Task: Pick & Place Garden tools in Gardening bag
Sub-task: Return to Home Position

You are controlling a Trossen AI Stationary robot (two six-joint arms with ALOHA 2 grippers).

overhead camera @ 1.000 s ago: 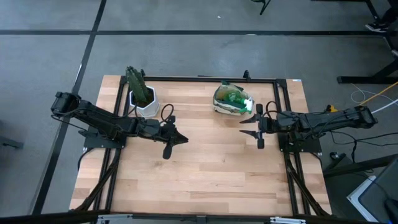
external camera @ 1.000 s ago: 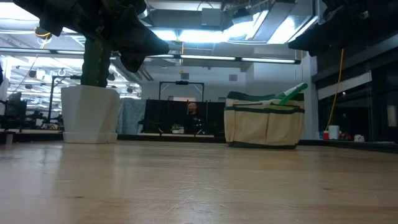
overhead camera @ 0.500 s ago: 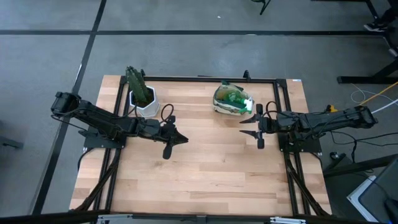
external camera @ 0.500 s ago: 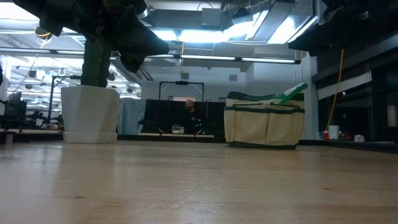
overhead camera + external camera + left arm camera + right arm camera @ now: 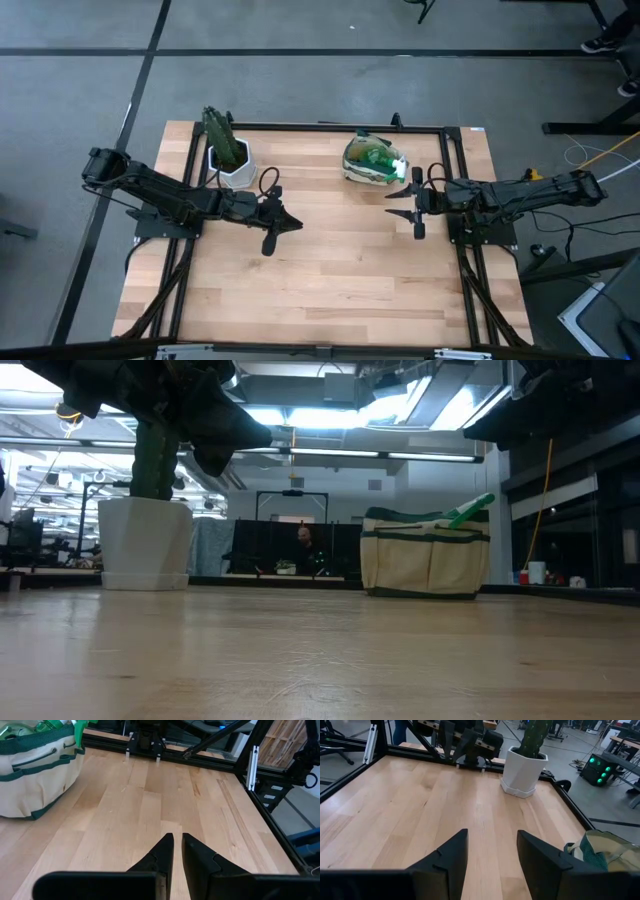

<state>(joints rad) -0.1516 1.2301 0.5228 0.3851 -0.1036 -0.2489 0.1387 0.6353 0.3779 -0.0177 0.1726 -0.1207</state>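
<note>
The beige gardening bag (image 5: 372, 162) with dark green trim stands on its base at the table's far right; it also shows in the low view (image 5: 425, 555) and the left wrist view (image 5: 35, 770). A bright green-and-white tool (image 5: 468, 510) sticks out of its top. The other garden tools are hidden or out of view. My left gripper (image 5: 298, 224) is shut and empty above the table's middle left, pointing right; its fingers show in its own wrist view (image 5: 177, 841). My right gripper (image 5: 392, 205) is open and empty just near of the bag, pointing left; it also shows in its own wrist view (image 5: 492, 847).
A white hexagonal pot with a green cactus (image 5: 230, 160) stands at the table's far left, just beyond my left arm; it also shows in the right wrist view (image 5: 525, 770). A black frame rail (image 5: 330, 127) runs along the table's edges. Bare wood (image 5: 330, 280) lies across the near half.
</note>
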